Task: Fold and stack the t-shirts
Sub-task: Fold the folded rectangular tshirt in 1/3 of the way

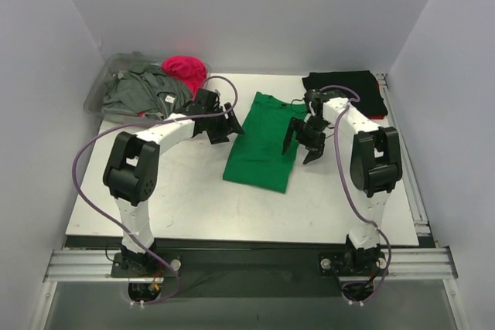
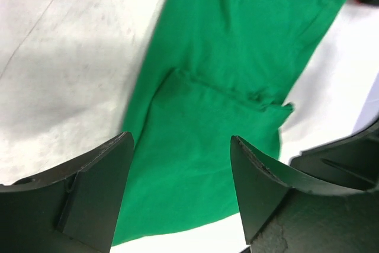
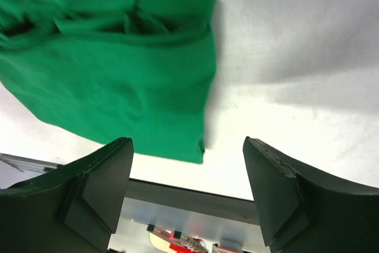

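Bright green cloth t-shirt (image 1: 261, 144), folded lengthwise on white table (image 1: 178, 191); left gripper (image 1: 229, 129) spread at its left edge, right gripper (image 1: 301, 147) spread at its right edge.

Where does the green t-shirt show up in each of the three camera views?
Top external: green t-shirt in the middle of the white table.
Left wrist: the shirt fills the middle and upper right.
Right wrist: the shirt fills the upper left.
Shared landmark: bare white table along the shirt's edge.
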Robot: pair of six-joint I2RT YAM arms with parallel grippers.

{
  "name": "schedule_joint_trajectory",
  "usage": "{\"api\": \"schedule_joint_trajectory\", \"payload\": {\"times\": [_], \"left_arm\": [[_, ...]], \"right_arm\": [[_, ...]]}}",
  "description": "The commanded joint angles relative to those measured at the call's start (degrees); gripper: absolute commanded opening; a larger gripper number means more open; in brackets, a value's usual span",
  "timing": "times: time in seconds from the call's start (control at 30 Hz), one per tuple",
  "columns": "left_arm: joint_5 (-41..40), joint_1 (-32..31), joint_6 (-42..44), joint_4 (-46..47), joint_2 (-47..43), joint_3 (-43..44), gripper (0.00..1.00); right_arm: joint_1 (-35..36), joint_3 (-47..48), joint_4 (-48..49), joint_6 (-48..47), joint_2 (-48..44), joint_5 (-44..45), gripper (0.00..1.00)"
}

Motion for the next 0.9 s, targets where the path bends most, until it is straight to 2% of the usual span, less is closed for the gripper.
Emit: {"api": "schedule_joint_trajectory", "payload": {"times": [0.0,0.27,0.37,0.87], "left_arm": [[-2.63,-1.23,5.26,-1.59,-6.31,-3.44,0.77],[-8.51,-4.49,9.92,-4.41,-14.92,-15.22,0.74],[-9.14,-4.58,10.01,-4.41,-16.86,-18.74,0.72],[-7.56,-4.40,10.71,-4.23,-16.60,-22.44,0.69]], "right_arm": [[1.86,-4.95,-2.00,-1.21,-7.91,1.61,0.76],[10.12,-20.23,4.51,3.09,-15.21,0.38,0.62],[10.83,-23.67,7.14,4.50,-15.66,-0.06,0.57],[12.41,-26.32,12.59,5.03,-12.50,2.83,0.40]]}}
